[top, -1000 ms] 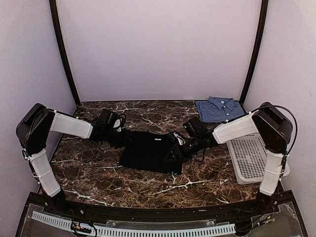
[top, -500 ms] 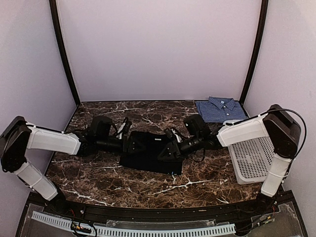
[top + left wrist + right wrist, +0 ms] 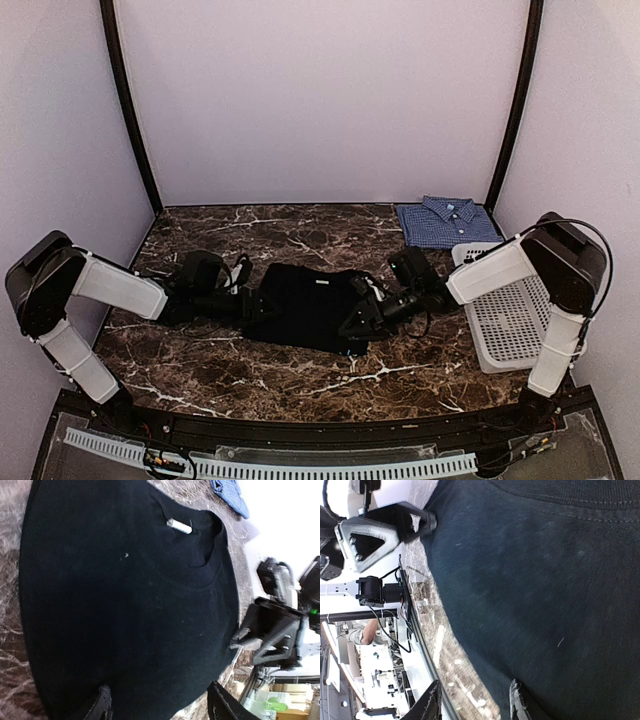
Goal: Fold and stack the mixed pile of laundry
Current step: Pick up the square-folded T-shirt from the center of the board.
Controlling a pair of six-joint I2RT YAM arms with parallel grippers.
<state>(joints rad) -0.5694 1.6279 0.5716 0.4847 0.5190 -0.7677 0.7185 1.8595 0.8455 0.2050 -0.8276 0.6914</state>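
The plain black garment (image 3: 300, 305) lies flat and folded on the marble table, collar and white label (image 3: 179, 526) facing up. The blue-and-white check shirt (image 3: 445, 220) lies folded at the back right, apart from it. My left gripper (image 3: 250, 300) is low at the garment's left edge, open and empty; in the left wrist view (image 3: 160, 707) its fingers straddle black cloth (image 3: 125, 605). My right gripper (image 3: 355, 320) is low at the garment's near right corner, open and empty; in the right wrist view (image 3: 475, 702) one finger is over the cloth (image 3: 545, 580), the other over the table.
A white perforated basket (image 3: 510, 320) stands at the right edge, beside the right arm. Dark posts rise at the back corners. The table's black front rim (image 3: 300, 430) runs along the near edge. Each wrist view shows the other gripper across the garment.
Both grippers have stayed by the left and right edges of the black garment. The garment lies as it did before. The check shirt has not moved.
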